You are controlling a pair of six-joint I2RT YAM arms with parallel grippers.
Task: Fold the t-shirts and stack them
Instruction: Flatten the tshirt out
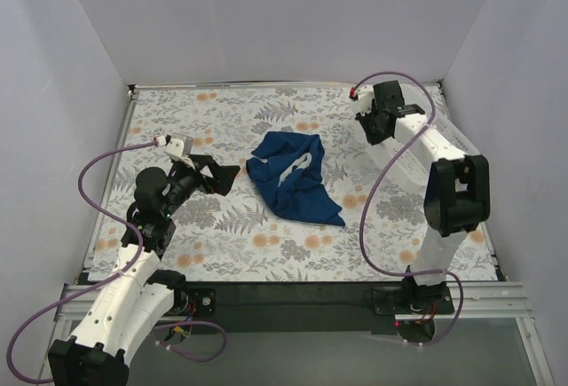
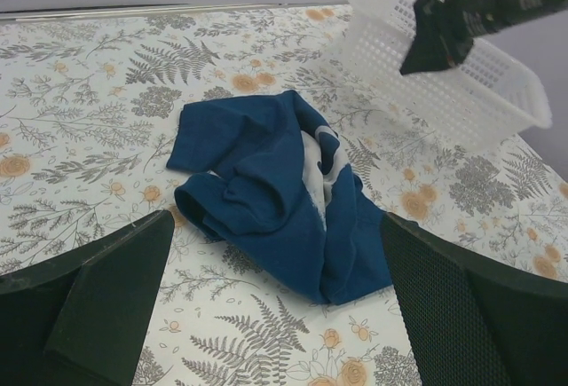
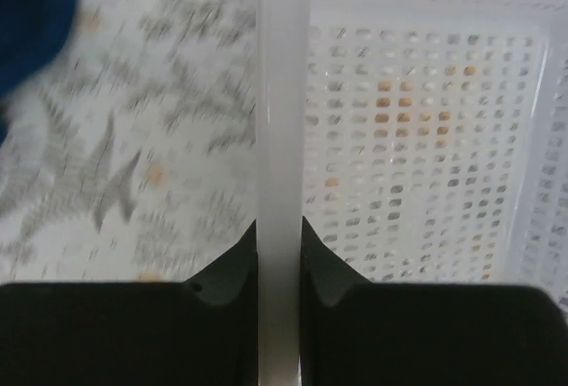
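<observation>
One navy blue t-shirt (image 1: pixel 293 182) lies crumpled in a heap at the middle of the floral table, with a pale strip of print showing among its folds (image 2: pixel 257 173). My left gripper (image 1: pixel 226 176) hovers just left of it, open wide, its jaws framing the near edge of the heap (image 2: pixel 275 235) without touching it. My right gripper (image 3: pixel 280 226) is at the far right of the table, shut on the rim of a white plastic lattice basket (image 3: pixel 282 93). A blurred corner of the t-shirt (image 3: pixel 31 13) shows at the top left of the right wrist view.
The lattice basket (image 2: pixel 461 84) stands at the far right of the table, tilted, with the right gripper (image 2: pixel 430 44) on its near rim. White walls enclose the table on three sides. The floral cloth (image 1: pixel 222 120) covers the whole work surface.
</observation>
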